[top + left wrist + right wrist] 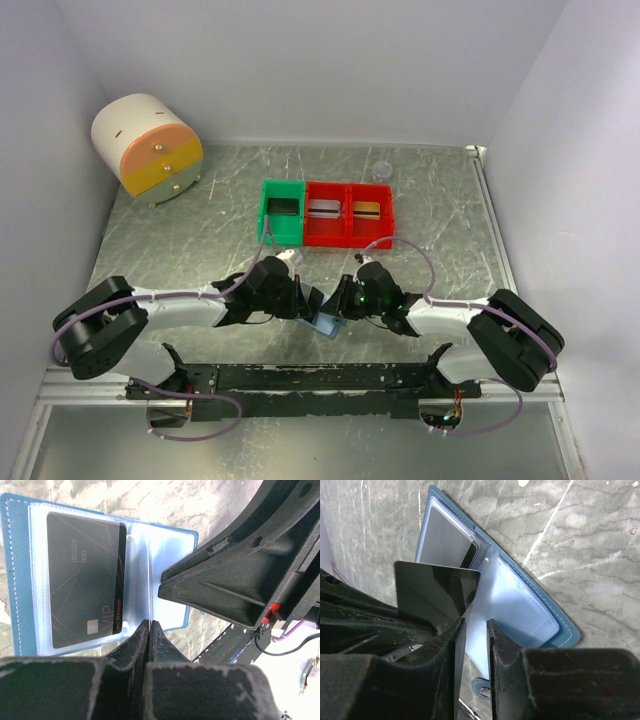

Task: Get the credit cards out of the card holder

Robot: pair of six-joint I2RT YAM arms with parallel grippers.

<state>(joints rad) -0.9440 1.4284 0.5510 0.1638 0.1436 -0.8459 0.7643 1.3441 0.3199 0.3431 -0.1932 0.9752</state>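
Observation:
The blue card holder (326, 324) lies open on the table between both arms. In the left wrist view a dark credit card (82, 580) marked VIP sits in a clear sleeve on the card holder's (20, 580) left panel. My left gripper (150, 622) is shut on the edge of a dark card, which stands upright at the fold. In the right wrist view a greyish card (445, 540) lies in the far panel of the card holder (560, 625), and a dark glossy card (437, 592) stands up. My right gripper (475, 622) hangs over the near panel, jaws slightly apart and empty.
A green bin (282, 210) and a red double bin (347, 213) stand behind the arms, each holding a flat item. A round drawer unit (148, 148) sits at the back left, and a small clear cup (381, 172) at the back. The snap tab (482, 687) pokes out below my right fingers.

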